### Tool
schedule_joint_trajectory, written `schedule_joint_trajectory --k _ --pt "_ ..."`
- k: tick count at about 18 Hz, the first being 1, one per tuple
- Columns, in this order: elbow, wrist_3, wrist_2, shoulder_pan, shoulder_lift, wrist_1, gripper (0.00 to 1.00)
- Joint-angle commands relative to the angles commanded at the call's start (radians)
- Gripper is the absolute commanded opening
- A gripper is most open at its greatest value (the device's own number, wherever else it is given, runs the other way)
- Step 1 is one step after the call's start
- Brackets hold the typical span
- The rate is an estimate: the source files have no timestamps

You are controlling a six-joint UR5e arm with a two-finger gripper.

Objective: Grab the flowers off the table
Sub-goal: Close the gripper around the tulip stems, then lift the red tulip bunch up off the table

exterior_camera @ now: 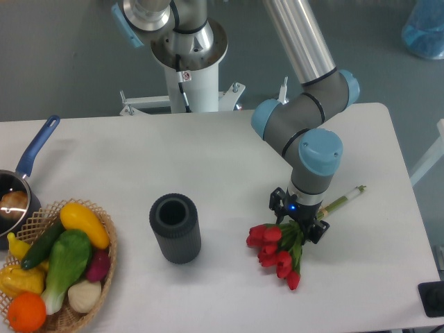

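Note:
The flowers [276, 251], a small bunch of red tulips with green leaves and pale green stems [345, 198], lie on the white table [229, 152] at the right front. My gripper [298, 220] points straight down over the bunch, where the leaves meet the stems. Its black fingers [277, 202] stand apart on either side of the stems, so it looks open. The stems under the wrist are hidden. The flowers still rest on the tabletop.
A dark grey cylindrical vase [175, 227] stands upright left of the flowers. A wicker basket [105, 258] of colourful vegetables sits at the front left corner. A pot with a blue handle [38, 144] is at the left edge. The robot's base [187, 52] stands behind the table.

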Motion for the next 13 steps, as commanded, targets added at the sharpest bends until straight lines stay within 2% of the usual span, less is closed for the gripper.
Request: schedule_joint_trajectory --k 4,8,11,13 --pt "0.014 -0.018 0.017 0.008 0.017 -0.002 0.00" --pt "0.086 -0.029 0.086 0.012 0.028 -0.011 0.00" --pt "0.094 -0.048 0.090 0.018 0.049 -0.017 0.00" --pt "0.123 -0.078 0.090 0.028 0.057 -0.052 0.00"
